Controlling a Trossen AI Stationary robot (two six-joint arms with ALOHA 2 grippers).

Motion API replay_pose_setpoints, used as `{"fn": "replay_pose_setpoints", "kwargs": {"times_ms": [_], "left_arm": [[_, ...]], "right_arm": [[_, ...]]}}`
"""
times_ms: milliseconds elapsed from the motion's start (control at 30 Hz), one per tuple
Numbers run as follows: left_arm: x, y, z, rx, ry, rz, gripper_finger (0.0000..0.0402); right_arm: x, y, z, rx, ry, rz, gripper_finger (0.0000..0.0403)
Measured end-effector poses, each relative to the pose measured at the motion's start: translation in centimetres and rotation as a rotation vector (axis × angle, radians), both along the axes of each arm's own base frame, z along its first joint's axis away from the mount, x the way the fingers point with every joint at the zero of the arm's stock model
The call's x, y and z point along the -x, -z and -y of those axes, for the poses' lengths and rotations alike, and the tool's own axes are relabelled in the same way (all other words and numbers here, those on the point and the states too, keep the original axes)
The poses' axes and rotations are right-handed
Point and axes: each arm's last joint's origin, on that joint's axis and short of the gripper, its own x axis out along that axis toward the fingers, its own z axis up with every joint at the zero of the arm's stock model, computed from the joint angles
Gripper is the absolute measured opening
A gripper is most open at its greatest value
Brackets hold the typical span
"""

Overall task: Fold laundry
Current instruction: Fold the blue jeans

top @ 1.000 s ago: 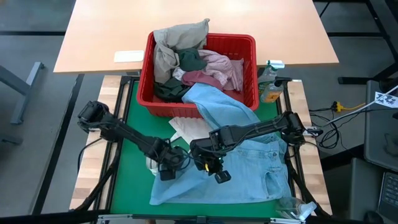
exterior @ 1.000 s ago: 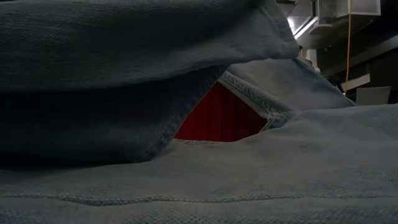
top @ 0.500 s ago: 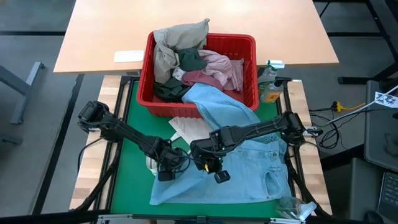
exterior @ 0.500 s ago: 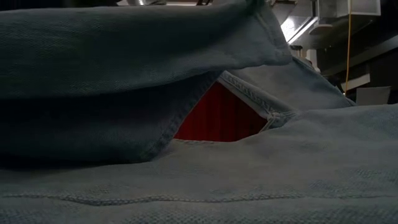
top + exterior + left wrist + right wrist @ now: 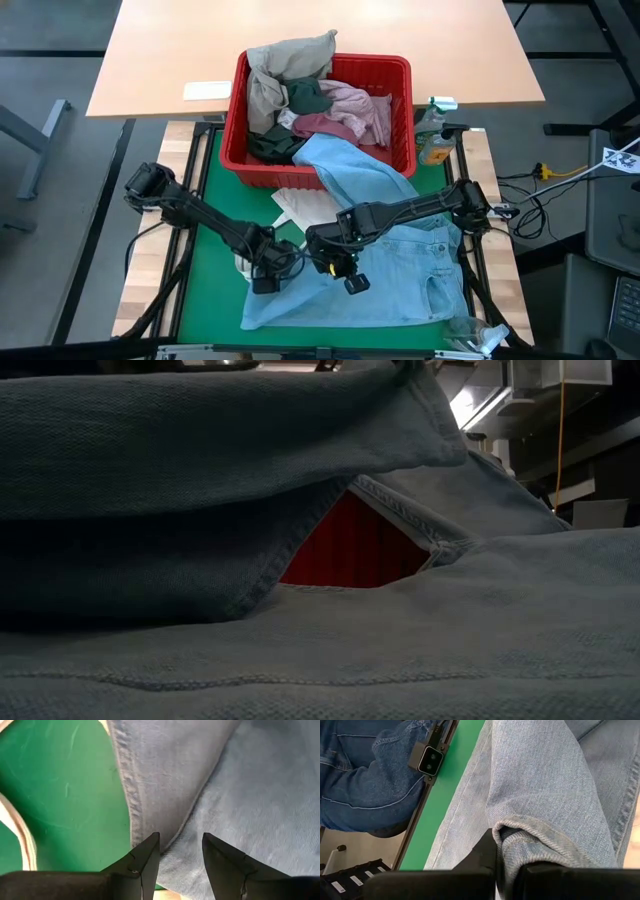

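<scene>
1. Jeans (image 5: 400, 270), light blue denim, lie spread over the green mat (image 5: 215, 205) at the near half of the table; one leg runs up and drapes over the front wall of the red basket (image 5: 330, 120).
2. Right gripper (image 5: 345, 268) sits over the middle of the jeans, fingers pinched together on a raised fold of the denim; the wrist view shows the fold bunched between them.
3. Left gripper (image 5: 268, 278) is at the jeans' left edge, just beside the right gripper. Its fingers (image 5: 145, 862) stand apart with a narrow gap, tips over the seamed hem, the cloth under them; nothing clamped that I can see.
4. Basket holds the remaining laundry: a beige-khaki garment (image 5: 285, 60) heaped over the back rim, a dark grey-green piece (image 5: 305, 97), a mottled pink piece (image 5: 355, 100), a maroon piece (image 5: 325, 127).
5. White cloth (image 5: 300, 205) lies on the mat between the basket and the grippers, partly under the jeans.
6. Low view: denim fills the frame, a lifted fold above, basket red showing through the gap.
7. A person's jeans-clad legs (image 5: 365, 775) show beyond the table edge in the right wrist view.
</scene>
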Motion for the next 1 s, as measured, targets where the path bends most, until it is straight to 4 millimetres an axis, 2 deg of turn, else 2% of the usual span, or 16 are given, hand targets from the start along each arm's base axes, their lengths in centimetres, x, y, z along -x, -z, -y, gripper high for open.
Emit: {"fn": "replay_pose_setpoints", "kwargs": {"times_ms": [333, 433, 567, 633, 867, 1000], "left_arm": [[-0.4, 2.4, 0.6, 0.028, 0.025, -0.098, 0.0132], [-0.4, 2.4, 0.6, 0.032, 0.002, -0.102, 0.0101], [-0.2, 2.2, 0.5, 0.032, -0.032, -0.111, 0.0032], [0.2, 1.9, 0.4, 0.033, -0.060, -0.135, 0.0012], [2.4, 0.4, 0.1, -0.007, -0.220, -0.268, 0.0012], [3.3, 0.3, 0.4, -0.016, -0.287, -0.348, 0.0014]], "right_arm": [[0.0, 0.0, 0.0, 0.000, 0.000, -0.002, 0.0017], [0.0, 0.0, 0.0, 0.000, 0.000, -0.001, 0.0017], [0.0, 0.0, 0.0, 0.000, 0.000, -0.002, 0.0017], [0.0, 0.0, 0.0, 0.000, 0.000, -0.004, 0.0017], [0.6, 0.2, 0.2, 0.016, 0.010, -0.073, 0.0017], [0.7, 0.3, 0.2, 0.015, 0.031, -0.093, 0.0017]]}}
